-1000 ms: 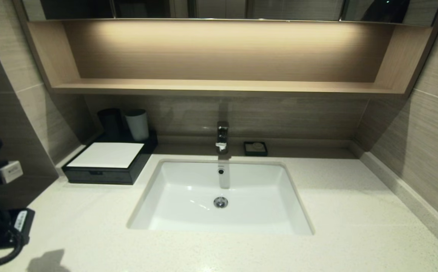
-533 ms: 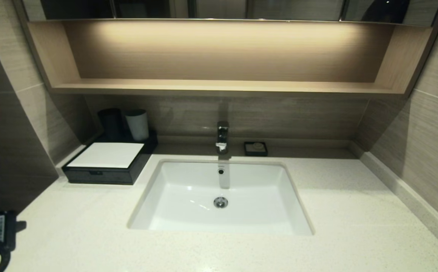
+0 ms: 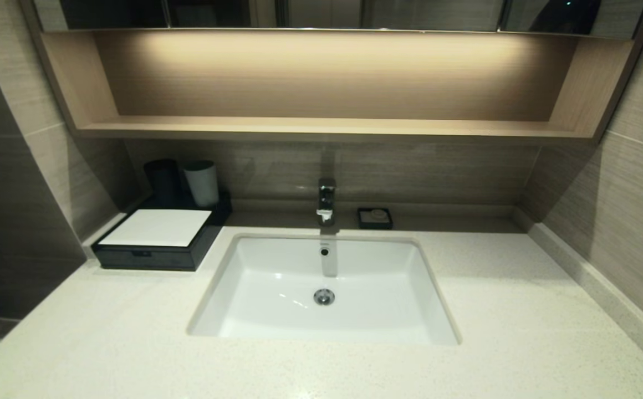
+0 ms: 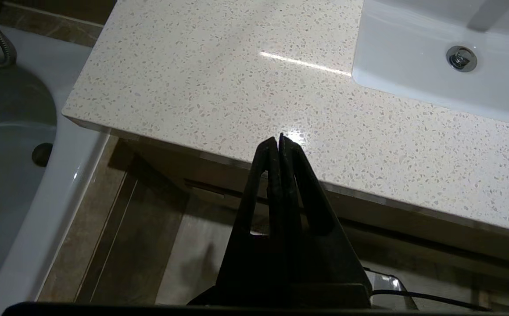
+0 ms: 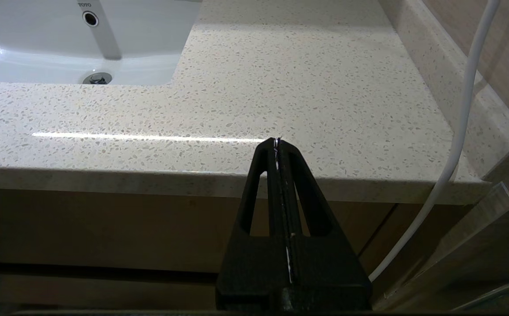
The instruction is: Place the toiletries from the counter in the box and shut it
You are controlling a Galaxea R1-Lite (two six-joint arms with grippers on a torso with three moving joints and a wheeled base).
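Observation:
The black box [image 3: 161, 244] with a flat white top panel stands at the back left of the cream speckled counter [image 3: 521, 310], its front drawer shut. No sachets or packet show on the counter in any view. My left gripper [image 4: 279, 139] is shut and empty, raised above counter height by the counter's front left edge [image 4: 193, 87]. My right gripper [image 5: 277, 141] is shut and empty, raised above counter height by the counter's front right edge [image 5: 324, 109]. Neither gripper shows in the head view.
A white inset sink [image 3: 324, 288] with a chrome tap [image 3: 326, 200] sits mid-counter. A black cup [image 3: 162, 176] and a white cup [image 3: 201, 182] stand behind the box. A small black soap dish [image 3: 375, 218] sits right of the tap. A wooden shelf [image 3: 327, 127] hangs above.
My left arm has moved up a little and out of the head view at the left edge. Nothing on the counter has moved.

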